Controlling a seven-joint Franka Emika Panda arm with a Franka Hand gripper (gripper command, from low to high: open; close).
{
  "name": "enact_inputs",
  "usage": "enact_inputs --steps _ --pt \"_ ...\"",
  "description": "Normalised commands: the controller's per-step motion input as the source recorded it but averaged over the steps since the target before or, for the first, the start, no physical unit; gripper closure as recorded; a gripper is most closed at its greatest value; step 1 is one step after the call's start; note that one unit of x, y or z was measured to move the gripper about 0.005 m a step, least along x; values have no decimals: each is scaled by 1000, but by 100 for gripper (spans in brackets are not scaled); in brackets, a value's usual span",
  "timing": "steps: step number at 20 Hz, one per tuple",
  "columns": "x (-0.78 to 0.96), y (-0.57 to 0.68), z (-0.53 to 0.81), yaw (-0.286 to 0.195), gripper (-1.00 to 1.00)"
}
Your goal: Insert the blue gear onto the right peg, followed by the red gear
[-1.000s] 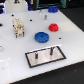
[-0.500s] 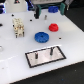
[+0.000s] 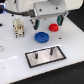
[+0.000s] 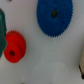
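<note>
The blue gear [image 3: 41, 36] lies flat on the white table, just behind the grey black-framed plate [image 3: 40, 61]. In the wrist view the blue gear [image 4: 54, 17] shows cut off at the top edge, with its centre hole. The red gear [image 3: 52, 26] lies behind it toward the exterior view's right, and the wrist view shows the red gear [image 4: 14, 45] too. The right peg [image 3: 51, 50] stands bare on the plate. My gripper [image 3: 35, 23] hangs over the table just behind the blue gear and holds nothing that I can see. Its fingers are blurred, and one shows at the left edge of the wrist view.
The plate's left peg [image 3: 36, 56] is also bare. A beige block with small parts [image 3: 18, 27] stands at the exterior view's left. My gripper's teal finger pad hangs beside the red gear, at the frame edge in the wrist view [image 4: 2, 30].
The arm has come down and forward toward the gears. The gears and the plate have not moved.
</note>
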Motion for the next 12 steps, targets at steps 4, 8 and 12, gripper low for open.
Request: enact_inputs --steps 4,8,12 --pt "-153 -7 -493 0 -100" --pt "-153 -53 -446 0 -100" --pt "-189 -36 -285 0 -100"
